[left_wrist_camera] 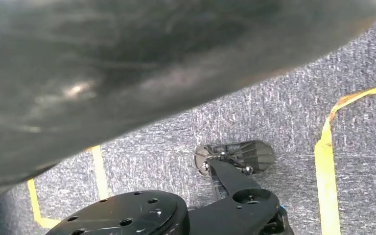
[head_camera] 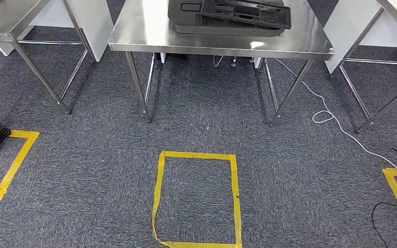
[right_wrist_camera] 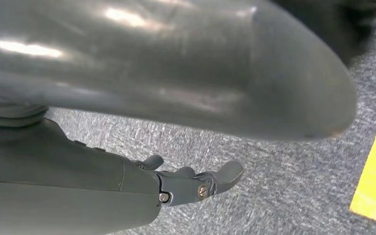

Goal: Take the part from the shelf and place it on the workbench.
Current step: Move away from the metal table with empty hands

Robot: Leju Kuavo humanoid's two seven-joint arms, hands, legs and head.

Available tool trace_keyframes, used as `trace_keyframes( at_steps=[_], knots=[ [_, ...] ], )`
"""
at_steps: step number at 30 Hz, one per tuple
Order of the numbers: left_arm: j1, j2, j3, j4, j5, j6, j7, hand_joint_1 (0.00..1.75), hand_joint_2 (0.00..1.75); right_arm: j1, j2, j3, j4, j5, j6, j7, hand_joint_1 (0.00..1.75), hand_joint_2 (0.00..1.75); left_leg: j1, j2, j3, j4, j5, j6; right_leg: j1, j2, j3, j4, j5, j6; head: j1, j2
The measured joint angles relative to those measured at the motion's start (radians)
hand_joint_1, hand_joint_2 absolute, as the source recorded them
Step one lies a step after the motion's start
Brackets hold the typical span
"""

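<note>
Parts (head_camera: 238,15) atop steel workbench (head_camera: 144,31), grey carpet (head_camera: 108,170) below.

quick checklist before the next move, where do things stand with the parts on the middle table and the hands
1. Black parts lie on the steel workbench, inside its edges: ok.
2. Right hand holds nothing, fingers stretched out over the carpet: ok.
3. Left hand is open and empty over the carpet: ok.
4. Carpet between the yellow tape square and the workbench legs bare of obstacles: ok.
5. White cable trails on the carpet right of the workbench, a trip risk if stepping that way: not ok.
6. Shelf to take the next part from: cannot tell.
</note>
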Motion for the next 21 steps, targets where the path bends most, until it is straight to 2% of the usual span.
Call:
trace_keyframes(
  at_steps=[1, 2, 3, 4, 6, 7, 8, 10, 11, 12, 13, 14, 16, 17, 18, 21],
  knots=[
    [0.000, 0.000, 0.000, 0.000, 0.000, 0.001, 0.001, 0.00, 0.00, -0.002, 0.000, 0.001, 0.000, 0.003, -0.003, 0.000, 0.00, 0.00, 0.000, 0.000, -0.004, 0.000, 0.006, -0.006, 0.002, 0.001, 0.048, -0.073, 0.008, -0.001, 0.000, 0.000],
    [0.000, 0.000, 0.000, 0.000, 0.000, 0.001, 0.001, 0.00, 0.00, -0.003, 0.000, 0.002, 0.000, 0.006, -0.006, 0.000, 0.00, 0.00, -0.001, -0.001, -0.006, 0.000, 0.012, -0.012, 0.004, 0.002, 0.078, -0.126, 0.010, -0.006, 0.000, 0.000],
    [0.000, 0.000, 0.000, 0.000, 0.000, 0.002, 0.001, 0.00, 0.00, -0.004, 0.000, 0.003, 0.001, 0.008, -0.008, 0.000, 0.00, 0.00, -0.001, -0.001, -0.006, -0.001, 0.018, -0.019, 0.007, 0.004, 0.091, -0.151, 0.007, -0.012, 0.000, 0.000],
    [0.000, 0.000, 0.000, 0.000, 0.000, 0.002, 0.002, 0.00, 0.00, -0.005, 0.000, 0.003, 0.001, 0.010, -0.009, -0.001, 0.00, 0.00, -0.001, -0.001, -0.005, -0.004, 0.023, -0.027, 0.011, 0.005, 0.089, -0.155, 0.008, -0.019, 0.000, 0.000],
    [0.001, 0.000, 0.000, 0.000, 0.000, 0.002, 0.002, 0.00, 0.00, -0.005, 0.001, 0.004, 0.002, 0.012, -0.012, -0.002, 0.00, 0.00, 0.002, -0.001, -0.007, -0.003, 0.023, -0.039, 0.006, 0.004, 0.084, -0.160, 0.017, -0.035, 0.001, 0.000],
    [0.001, 0.000, 0.000, 0.000, 0.000, 0.002, 0.002, 0.00, 0.00, -0.005, 0.002, 0.005, 0.003, 0.013, -0.014, -0.003, 0.00, 0.00, 0.003, -0.001, -0.015, 0.015, 0.003, -0.043, 0.002, 0.003, 0.085, -0.164, 0.023, -0.045, -0.001, 0.000],
    [0.002, 0.000, 0.000, 0.000, 0.000, 0.002, 0.002, 0.00, 0.00, -0.004, 0.002, 0.005, 0.003, 0.013, -0.016, -0.003, 0.00, 0.00, 0.004, -0.001, -0.029, 0.055, -0.031, -0.045, -0.001, 0.002, 0.085, -0.166, 0.030, -0.055, -0.002, 0.000],
    [0.003, 0.000, 0.000, 0.000, 0.000, 0.002, 0.002, 0.00, 0.00, -0.004, 0.002, 0.008, 0.004, 0.015, -0.018, -0.004, 0.00, 0.00, 0.004, -0.002, -0.070, 0.183, -0.113, -0.048, 0.002, 0.001, 0.080, -0.165, 0.036, -0.065, -0.005, 0.000],
    [0.003, 0.000, 0.000, 0.000, 0.000, 0.002, 0.002, 0.00, 0.00, -0.004, 0.002, 0.009, 0.004, 0.015, -0.019, -0.004, 0.00, 0.00, 0.004, -0.002, -0.086, 0.240, -0.137, -0.050, 0.004, 0.000, 0.078, -0.163, 0.038, -0.066, -0.005, 0.000],
    [0.004, 0.000, 0.000, 0.000, 0.000, 0.002, 0.002, 0.00, 0.00, -0.003, 0.002, 0.010, 0.005, 0.017, -0.019, -0.005, 0.00, 0.00, 0.004, -0.002, -0.088, 0.269, -0.141, -0.052, 0.006, 0.000, 0.076, -0.161, 0.038, -0.066, -0.005, 0.000],
    [0.004, 0.000, 0.000, 0.000, 0.000, 0.002, 0.002, 0.00, 0.00, -0.002, 0.002, 0.011, 0.006, 0.019, -0.019, -0.006, 0.00, 0.00, 0.004, -0.002, -0.074, 0.261, -0.128, -0.053, 0.006, 0.000, 0.075, -0.158, 0.038, -0.066, -0.005, 0.000],
    [0.004, 0.000, 0.000, 0.000, 0.000, 0.002, 0.002, 0.00, 0.00, -0.002, 0.002, 0.012, 0.006, 0.022, -0.020, -0.006, 0.00, 0.00, 0.005, -0.002, -0.043, 0.218, -0.101, -0.053, 0.006, 0.000, 0.076, -0.155, 0.038, -0.066, -0.005, 0.000],
    [0.004, 0.000, 0.000, 0.000, 0.000, 0.002, 0.002, 0.00, 0.00, -0.002, 0.002, 0.018, 0.007, 0.033, -0.022, -0.007, 0.00, 0.00, 0.006, -0.002, 0.033, 0.091, -0.052, -0.051, 0.007, 0.002, 0.073, -0.147, 0.034, -0.060, -0.005, 0.000],
    [0.003, 0.000, 0.000, 0.000, 0.000, 0.002, 0.001, 0.00, 0.00, -0.002, 0.002, 0.021, 0.008, 0.041, -0.024, -0.007, 0.00, 0.00, 0.005, -0.002, 0.057, 0.047, -0.042, -0.048, 0.010, 0.002, 0.068, -0.144, 0.033, -0.057, -0.005, 0.000],
    [0.003, 0.000, 0.000, 0.000, 0.000, 0.002, 0.001, 0.00, 0.00, -0.003, 0.002, 0.025, 0.008, 0.049, -0.027, -0.005, 0.00, 0.00, 0.004, -0.003, 0.069, 0.021, -0.043, -0.044, 0.013, 0.003, 0.065, -0.140, 0.032, -0.052, -0.005, 0.000],
    [0.002, 0.000, 0.000, 0.000, 0.000, 0.003, 0.000, 0.00, 0.00, -0.005, 0.002, 0.038, 0.010, 0.072, -0.032, 0.003, 0.00, 0.00, 0.002, -0.005, 0.064, 0.006, -0.046, -0.028, 0.013, 0.003, 0.055, -0.132, 0.031, -0.038, -0.004, 0.000]
  ],
)
